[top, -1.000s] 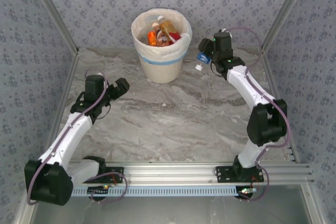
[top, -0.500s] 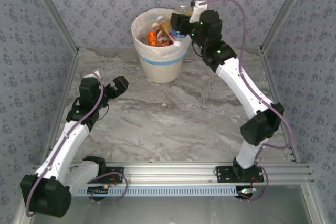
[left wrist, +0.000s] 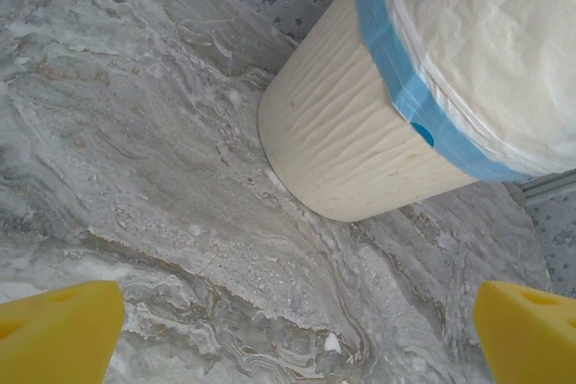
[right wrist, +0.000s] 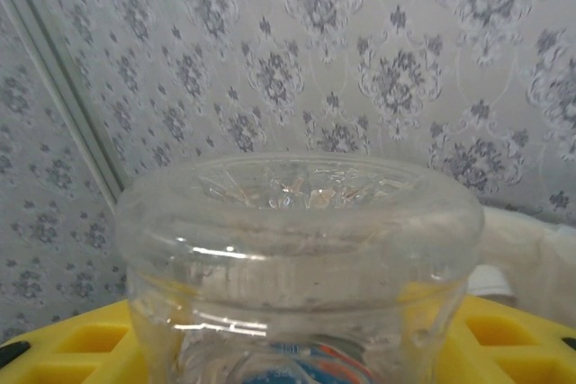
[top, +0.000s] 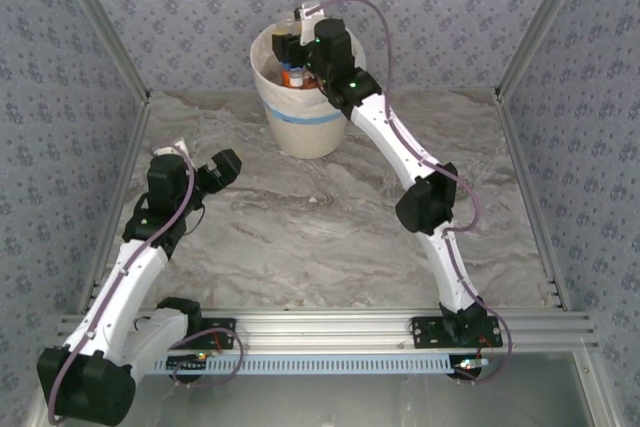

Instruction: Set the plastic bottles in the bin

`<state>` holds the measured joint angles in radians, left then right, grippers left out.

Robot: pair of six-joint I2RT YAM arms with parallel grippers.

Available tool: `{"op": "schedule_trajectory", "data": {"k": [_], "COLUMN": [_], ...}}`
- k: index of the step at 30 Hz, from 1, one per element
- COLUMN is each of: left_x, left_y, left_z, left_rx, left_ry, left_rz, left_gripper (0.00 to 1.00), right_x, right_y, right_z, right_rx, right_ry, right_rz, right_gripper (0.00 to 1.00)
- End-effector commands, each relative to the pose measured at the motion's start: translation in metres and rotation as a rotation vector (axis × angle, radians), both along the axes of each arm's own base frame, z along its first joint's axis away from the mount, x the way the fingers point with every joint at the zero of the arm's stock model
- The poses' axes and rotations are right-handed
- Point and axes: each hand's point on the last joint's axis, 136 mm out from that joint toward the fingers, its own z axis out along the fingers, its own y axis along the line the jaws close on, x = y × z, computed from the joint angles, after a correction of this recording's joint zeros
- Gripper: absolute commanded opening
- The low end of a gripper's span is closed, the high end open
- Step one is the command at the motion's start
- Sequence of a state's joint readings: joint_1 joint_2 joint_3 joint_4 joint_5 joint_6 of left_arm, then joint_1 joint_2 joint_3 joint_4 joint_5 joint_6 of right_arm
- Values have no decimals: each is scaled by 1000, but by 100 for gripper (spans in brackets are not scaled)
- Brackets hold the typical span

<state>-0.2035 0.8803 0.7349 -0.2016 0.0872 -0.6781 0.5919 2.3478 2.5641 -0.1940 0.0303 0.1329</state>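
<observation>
The bin (top: 300,129), a cream bucket with a light blue band and a white liner, stands at the back of the marble table. Plastic bottles with orange and red labels (top: 290,74) lie inside it. My right gripper (top: 296,47) hangs over the bin's mouth. It is shut on a clear plastic bottle with a blue label (right wrist: 297,249), whose base fills the right wrist view between the yellow fingers (right wrist: 54,343). My left gripper (top: 227,166) hovers low, left of the bin, open with only bare table between its fingertips (left wrist: 54,330). The left wrist view looks at the bin's wall (left wrist: 360,132).
Patterned walls and slanted metal posts (top: 110,57) close in the table on three sides. An aluminium rail (top: 330,327) carrying both arm bases runs along the near edge. A tiny white speck (left wrist: 333,343) lies on the marble in front of the left gripper.
My right arm has swung left and up from beside the bin to over its mouth, carrying the blue-labelled bottle. The left arm has shifted slightly and stays open.
</observation>
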Motion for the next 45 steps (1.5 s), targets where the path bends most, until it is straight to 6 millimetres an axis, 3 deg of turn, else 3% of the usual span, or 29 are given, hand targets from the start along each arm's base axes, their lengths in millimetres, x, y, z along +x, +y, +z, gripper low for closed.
{"op": "schedule_trajectory", "data": {"k": [1,5,11,15,19,23,28,33,35,40,45], "left_x": [-2,0,4,4,2,-3,-11,-14,-14,-4,25], "left_y": [5,6,6,11,31,66,112,144,153,166,161], "left_z": [-3,-6,-8,-8,-9,-6,-9,-25,-35,-61,-96], "left_rx": [21,23,17,31,102,220,370,485,527,619,719], "left_ry": [3,11,22,24,43,47,48,64,76,109,153], "left_rz": [15,18,22,45,120,251,452,575,614,646,527], "left_gripper": [99,100,99,100,99,100,99,99,99,100,100], "right_x": [-1,-7,-24,-42,-59,-84,-115,-141,-152,-174,-189], "right_y": [2,9,-2,-23,-53,-96,-175,-270,-295,-347,-383], "right_z": [-5,-9,32,58,62,56,22,-36,-71,-139,-199], "right_rx": [-55,-81,-38,-43,-70,-42,-6,37,-16,-124,-175], "right_ry": [11,19,-17,-14,13,12,57,178,229,301,390], "right_rz": [-10,49,70,32,-41,-120,-299,-510,-558,-689,-764], "right_gripper": [64,81,92,95,100,100,100,100,100,100,100]}}
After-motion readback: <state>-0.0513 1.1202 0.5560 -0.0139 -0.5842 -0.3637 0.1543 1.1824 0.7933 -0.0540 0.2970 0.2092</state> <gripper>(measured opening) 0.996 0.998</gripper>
